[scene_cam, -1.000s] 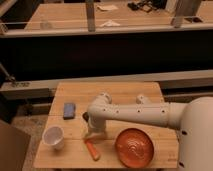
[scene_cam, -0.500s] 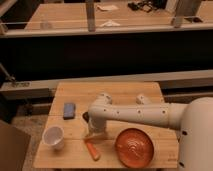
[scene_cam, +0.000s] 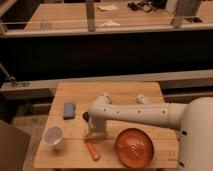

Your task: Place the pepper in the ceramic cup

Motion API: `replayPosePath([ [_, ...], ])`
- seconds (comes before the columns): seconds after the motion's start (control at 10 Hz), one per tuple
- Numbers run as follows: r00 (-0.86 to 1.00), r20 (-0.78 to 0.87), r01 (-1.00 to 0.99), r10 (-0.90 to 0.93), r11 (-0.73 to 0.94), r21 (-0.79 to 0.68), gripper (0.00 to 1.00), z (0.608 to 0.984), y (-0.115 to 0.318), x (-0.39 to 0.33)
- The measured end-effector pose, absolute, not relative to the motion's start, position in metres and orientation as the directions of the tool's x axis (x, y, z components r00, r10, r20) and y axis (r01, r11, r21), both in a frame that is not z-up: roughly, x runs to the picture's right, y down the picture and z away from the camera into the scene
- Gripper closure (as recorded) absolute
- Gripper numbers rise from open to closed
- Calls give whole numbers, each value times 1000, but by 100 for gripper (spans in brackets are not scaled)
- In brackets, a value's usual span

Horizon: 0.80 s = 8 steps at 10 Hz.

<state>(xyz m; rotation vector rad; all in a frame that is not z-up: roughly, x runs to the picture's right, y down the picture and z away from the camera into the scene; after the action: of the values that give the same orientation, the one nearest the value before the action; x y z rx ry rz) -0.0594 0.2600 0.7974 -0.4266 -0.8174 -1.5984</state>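
Camera view, nearest edge of the wooden table (scene_cam: pixel 70 161): the pepper (scene_cam: pixel 92 149) is recorded lying flat on the wood at a slant, just beside the gripper (scene_cam: pixel 93 131) on the side facing the camera. Contact between the two cannot be determined. The pepper is noted as outside the ceramic cup (scene_cam: pixel 53 137).

The ceramic cup is found upright, mouth upward, on the table to the left of the gripper as pictured and apart from it, at about the same depth. The pepper lies between the cup and an orange-red ribbed bowl (scene_cam: pixel 135 147), touching neither. The bowl is set to the right of the gripper as pictured, near it and slightly closer to the camera. The robot's white body (scene_cam: pixel 197 135) is seen further right of the gripper, at the frame edge.

The gripper is lowered close to the table top at the end of the white arm (scene_cam: pixel 135 114), which is extended across the table from the right. Whether the gripper is open or closed cannot be told.

Behind the gripper and to its left as pictured, a flat blue object (scene_cam: pixel 69 110) is observed lying on the table, apart from the arm.

Well beyond the gripper, past a dark gap, a second wooden surface (scene_cam: pixel 65 12) is visible, with white papers (scene_cam: pixel 107 7) lying on it.
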Motion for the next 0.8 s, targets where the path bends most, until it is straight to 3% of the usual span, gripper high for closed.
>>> replayPosePath([
  [0.2,-205,679,963,-705,-22,268,25,798,259,-60],
  [0.6,-209,675,962,-707,-25,271,45,798,259,-60],
  [0.8,-211,672,962,-710,-27,273,47,798,258,-61],
])
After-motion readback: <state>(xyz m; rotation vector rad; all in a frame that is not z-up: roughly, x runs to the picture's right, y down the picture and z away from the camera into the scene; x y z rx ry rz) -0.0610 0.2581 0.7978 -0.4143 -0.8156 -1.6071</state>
